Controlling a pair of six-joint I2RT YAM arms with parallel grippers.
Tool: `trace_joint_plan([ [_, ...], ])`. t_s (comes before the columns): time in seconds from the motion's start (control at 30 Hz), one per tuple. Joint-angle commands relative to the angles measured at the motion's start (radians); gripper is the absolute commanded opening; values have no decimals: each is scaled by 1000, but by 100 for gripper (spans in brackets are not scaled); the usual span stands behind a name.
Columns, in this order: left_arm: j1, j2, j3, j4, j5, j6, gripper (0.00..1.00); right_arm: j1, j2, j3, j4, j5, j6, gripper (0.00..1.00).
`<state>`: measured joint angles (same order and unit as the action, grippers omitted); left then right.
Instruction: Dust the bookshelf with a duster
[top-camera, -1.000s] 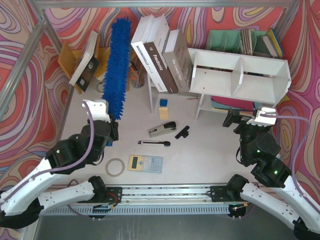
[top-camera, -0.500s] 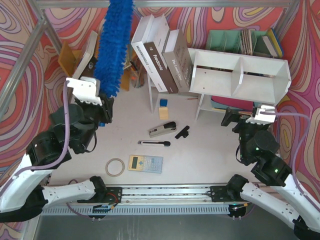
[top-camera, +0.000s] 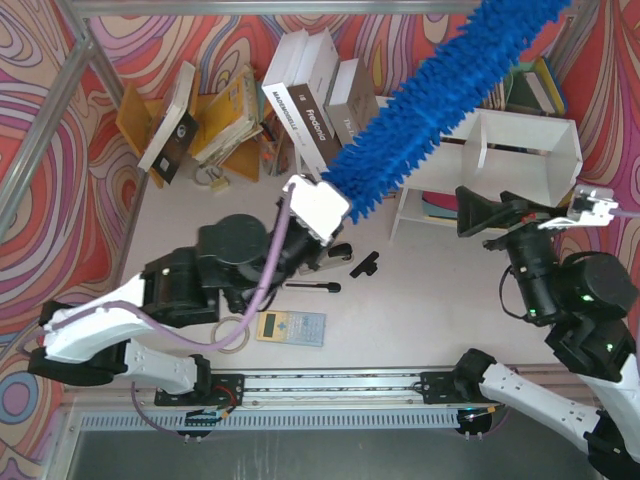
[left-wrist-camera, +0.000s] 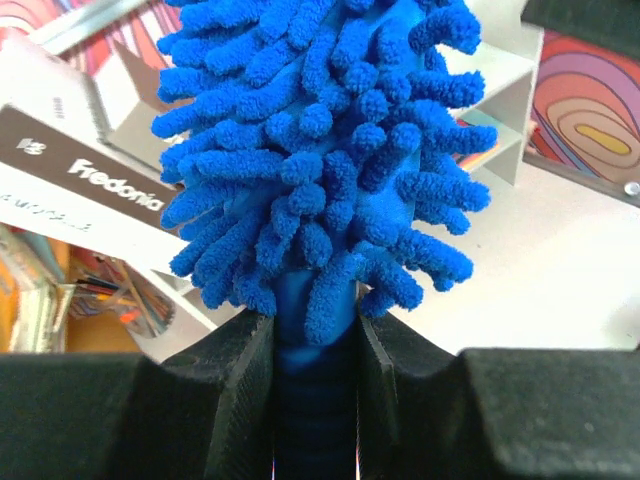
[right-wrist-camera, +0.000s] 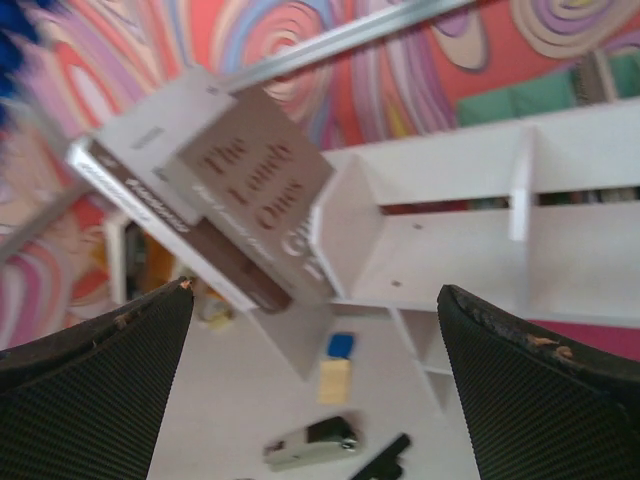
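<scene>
Duster (top-camera: 440, 105), long fluffy bright-blue chenille, juts from left gripper (left-wrist-camera: 315, 340) clamped on its slim handle (left-wrist-camera: 315, 410); right gripper (right-wrist-camera: 315, 290) gapes empty.

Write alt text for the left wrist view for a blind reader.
The left gripper clamps the handle of a fluffy bright-blue duster that fills the frame. Behind it are a white bookshelf and a book lettered Fredonia.

Between the widely spread black fingers of the right claw (right-wrist-camera: 315, 288), the white bookshelf (right-wrist-camera: 450, 250) stands on the worktop (right-wrist-camera: 230, 420) with a tilted brown book (right-wrist-camera: 255, 195) at its left end, a blue pad (right-wrist-camera: 341, 345) and a yellow pad (right-wrist-camera: 334, 380) below, a stapler (right-wrist-camera: 310, 440) nearer, and a teal organiser (right-wrist-camera: 510, 100) behind.
</scene>
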<state>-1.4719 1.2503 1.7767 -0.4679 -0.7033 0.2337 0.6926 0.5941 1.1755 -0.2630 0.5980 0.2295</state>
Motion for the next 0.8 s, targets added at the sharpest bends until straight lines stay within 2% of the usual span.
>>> trace_joint_plan([
  [0.0, -4, 44, 7, 86, 51, -69, 0, -2, -1, 55, 15, -226, 57, 96],
  [0.1, -4, 89, -4, 65, 90, -119, 0, -2, -27, 48, 46, -330, 53, 97],
  [0.2, -4, 100, -66, 92, 148, -163, 0, -2, -63, 21, 86, -354, 64, 97],
  [0.37, -4, 97, -185, 146, 222, -213, 0, -2, -117, -42, 166, -286, 96, 97],
  [0.47, -4, 78, -259, 201, 260, -227, 0, -2, -89, -61, 177, -266, 123, 97],
  [0.77, -5, -15, -489, 430, 343, -242, 0, -2, -85, -157, 120, 4, 333, 96],
])
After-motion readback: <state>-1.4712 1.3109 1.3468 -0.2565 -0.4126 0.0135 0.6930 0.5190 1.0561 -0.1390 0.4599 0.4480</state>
